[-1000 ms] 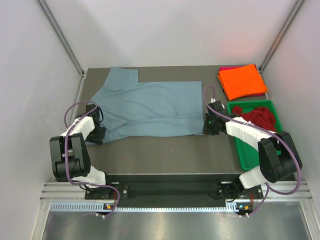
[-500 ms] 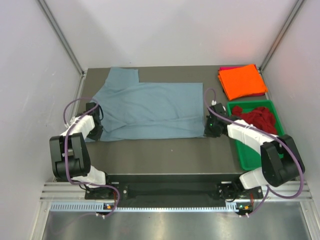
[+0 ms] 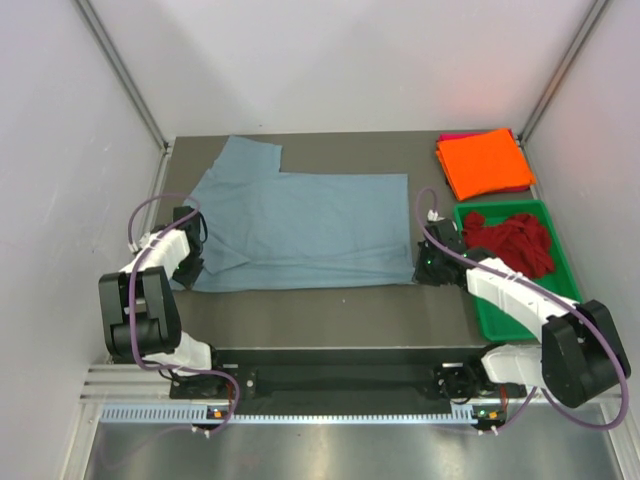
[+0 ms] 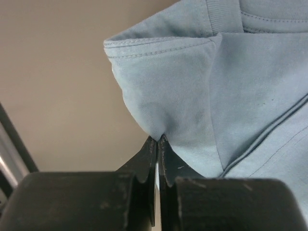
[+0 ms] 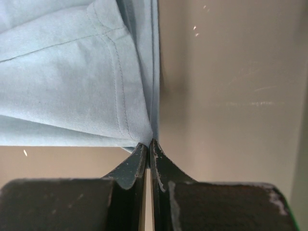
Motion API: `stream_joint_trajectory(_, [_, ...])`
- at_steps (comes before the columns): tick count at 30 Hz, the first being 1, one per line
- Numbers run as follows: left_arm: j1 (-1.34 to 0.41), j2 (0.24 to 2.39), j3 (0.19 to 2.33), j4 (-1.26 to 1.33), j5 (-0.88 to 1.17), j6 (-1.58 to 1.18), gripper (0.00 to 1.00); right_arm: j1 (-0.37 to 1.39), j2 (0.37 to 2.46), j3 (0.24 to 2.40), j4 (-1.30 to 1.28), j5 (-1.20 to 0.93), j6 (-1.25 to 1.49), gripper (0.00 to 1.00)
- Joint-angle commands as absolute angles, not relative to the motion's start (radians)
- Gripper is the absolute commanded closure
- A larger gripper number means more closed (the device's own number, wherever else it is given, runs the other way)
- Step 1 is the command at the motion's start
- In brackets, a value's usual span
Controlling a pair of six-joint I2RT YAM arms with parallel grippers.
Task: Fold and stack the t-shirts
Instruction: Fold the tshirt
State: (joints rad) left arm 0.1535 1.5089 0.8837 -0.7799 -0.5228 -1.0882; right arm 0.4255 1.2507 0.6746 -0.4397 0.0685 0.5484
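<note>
Nearest the bases, both grips are on. The left end effector [image 4: 158, 139] has just snapped shut on the lower-left corner of the blue-grey t-shirt [image 3: 300, 228], and the right end effector [image 5: 150, 143] pinches its lower-right hem. Both forearms lie low over the bench [image 3: 330, 315], and the shirt's lower edge has slid down-frame, likely a stretch before folding. Upper right, the orange t-shirt [image 3: 487, 162] lies folded, with the dark red t-shirt [image 3: 512, 238] below it.

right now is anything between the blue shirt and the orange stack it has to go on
Nothing visible does. Only bare table lies between the right edge of the blue shirt and the folded orange shirt at the far right. The green tray sits nearer, beside that path.
</note>
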Motion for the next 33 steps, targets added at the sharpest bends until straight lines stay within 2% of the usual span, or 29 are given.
stream_joint_trajectory(1, [0.160,1.476,0.890,-0.818,-0.624,-1.034,0.99,0.439,1.209,0.657,-0.471,0.112,0.520,1.00])
stream_joint_trajectory(3, [0.158,1.465,0.896,-0.821,-0.588,-1.020,0.83,0.443,1.210,0.653,-0.471,0.106,0.526,1.00])
stream_joint_trajectory(5, [0.152,1.447,0.923,-0.836,-0.574,-1.000,0.74,0.446,1.209,0.655,-0.472,0.091,0.529,0.95])
stream_joint_trajectory(6, [0.150,1.437,0.955,-0.848,-0.575,-0.996,0.66,0.448,1.207,0.658,-0.480,0.084,0.535,0.92])
stream_joint_trajectory(7, [0.149,1.433,0.974,-0.860,-0.575,-0.985,0.64,0.448,1.204,0.667,-0.491,0.087,0.540,0.85])
stream_joint_trajectory(11, [0.149,1.402,1.058,-0.893,-0.575,-0.933,0.63,0.449,1.186,0.713,-0.569,0.120,0.586,0.73])
stream_joint_trajectory(13, [0.150,1.381,1.081,-0.841,-0.482,-0.838,0.63,0.449,1.178,0.751,-0.606,0.126,0.627,0.69])
stream_joint_trajectory(19, [0.150,1.387,1.069,-0.683,-0.137,-0.715,0.63,0.448,1.229,0.888,-0.600,0.135,0.695,0.66])
stream_joint_trajectory(26, [0.150,1.430,1.014,-0.601,-0.072,-0.649,0.64,0.448,1.437,1.066,-0.615,0.169,0.729,0.66])
stream_joint_trajectory(33, [0.152,1.436,0.931,-0.555,-0.086,-0.650,0.56,0.439,1.565,1.172,-0.618,0.175,0.722,0.65])
